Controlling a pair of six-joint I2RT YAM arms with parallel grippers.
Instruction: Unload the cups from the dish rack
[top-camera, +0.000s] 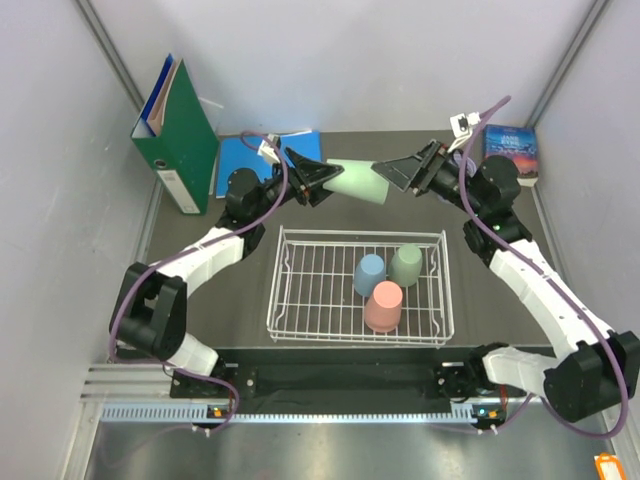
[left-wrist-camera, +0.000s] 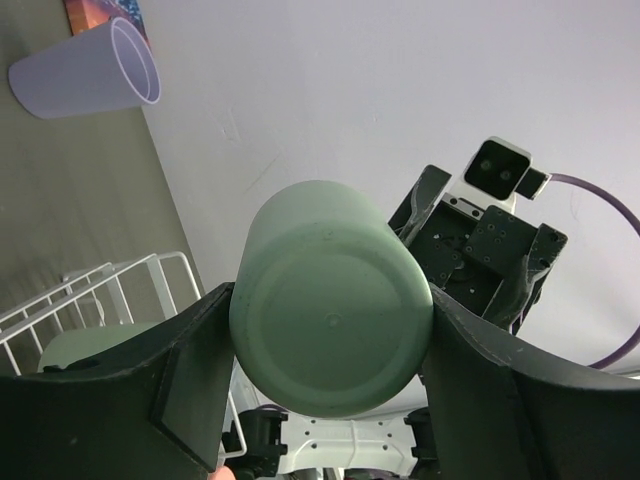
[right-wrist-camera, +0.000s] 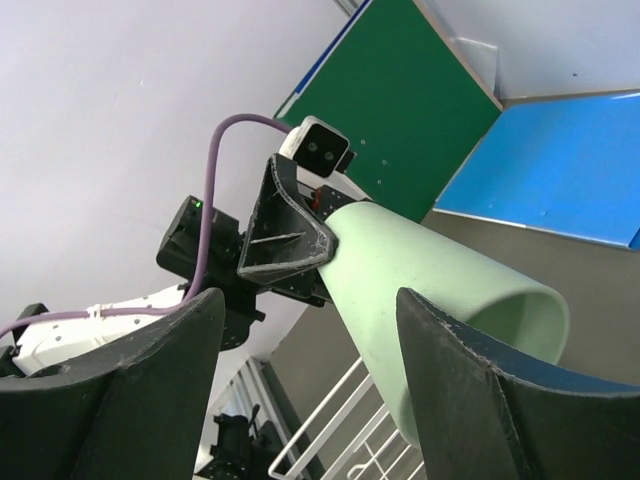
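White walls close round a dark table (top-camera: 235, 310) on three sides. The dish rack (top-camera: 360, 232) lies at the middle of it, its near side close to the rail that carries the arm bases. Strips of bare table run to the left and right of the rack, and a wider bare band lies behind it.

Three cups stand mouth-down in the right half of the rack: a dusty blue cup (top-camera: 369, 275), a sage green cup (top-camera: 407, 265) just beside it near the right wall of the rack, and a salmon pink cup (top-camera: 384, 306) in front of both, close to the near rim.

Above the band behind the rack a pale green cup (top-camera: 360, 182) hangs on its side, clear of the table. The left gripper (top-camera: 322, 181) is clamped on its base end, a finger pressed to each side. The right gripper (top-camera: 388, 171) faces it at the mouth end with its fingers spread wide; one stands plainly apart from the cup.

Behind the rack to the left stand a green binder (top-camera: 178, 140) and a blue folder (top-camera: 240, 155). Behind it to the right lies a book (top-camera: 512, 150). A lavender cup (left-wrist-camera: 85, 70) rests by the book's corner, well apart from the rack.
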